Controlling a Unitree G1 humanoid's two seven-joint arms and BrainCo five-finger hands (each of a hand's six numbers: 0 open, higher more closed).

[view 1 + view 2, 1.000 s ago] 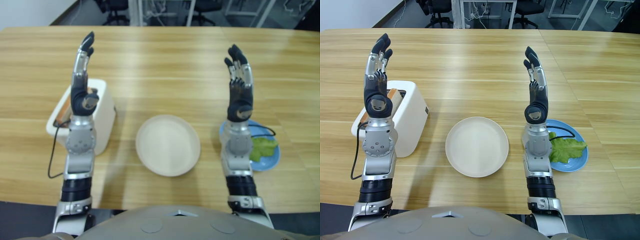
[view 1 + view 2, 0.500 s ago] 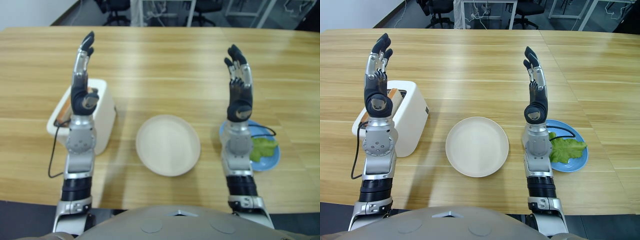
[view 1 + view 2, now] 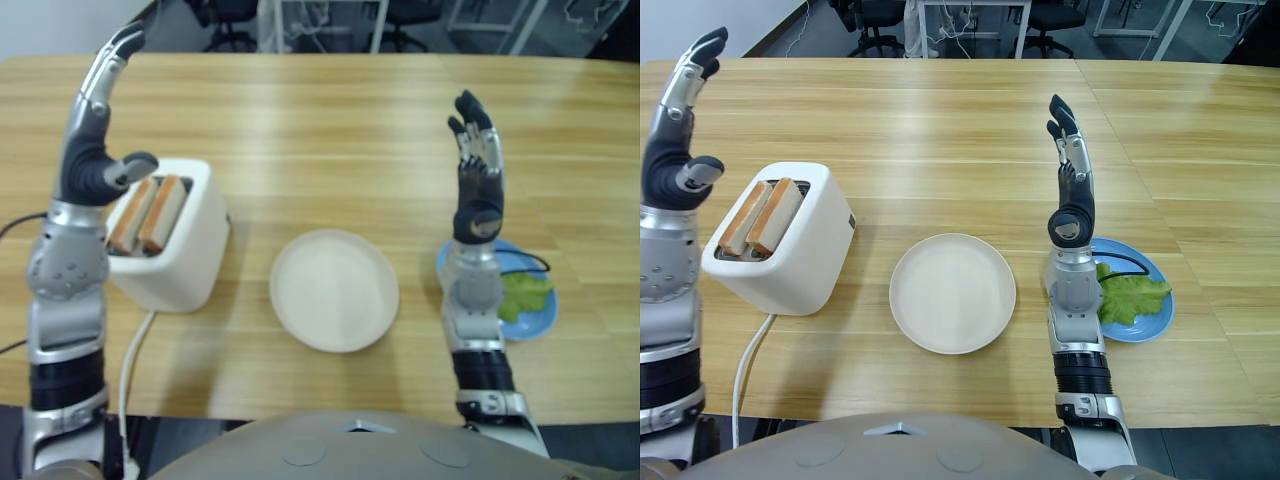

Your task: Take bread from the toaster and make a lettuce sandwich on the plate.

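Note:
A white toaster (image 3: pixel 790 256) stands at the left of the wooden table with two bread slices (image 3: pixel 762 214) upright in its slots. An empty cream plate (image 3: pixel 952 292) lies in the middle. At the right, a lettuce leaf (image 3: pixel 1132 297) rests on a small blue plate (image 3: pixel 1152 322). My left hand (image 3: pixel 678 140) is raised left of the toaster, open, holding nothing. My right hand (image 3: pixel 1070 170) is held upright and open just left of the blue plate, partly covering its near-left rim.
The toaster's white cord (image 3: pixel 748 355) trails off the table's front edge (image 3: pixel 890 410). Office chairs and desk legs (image 3: pixel 960 25) stand beyond the far edge. Bare wood stretches behind the plates.
My left arm has swung out to the left, off the front of the toaster, so both bread slices now show. The right arm has kept still.

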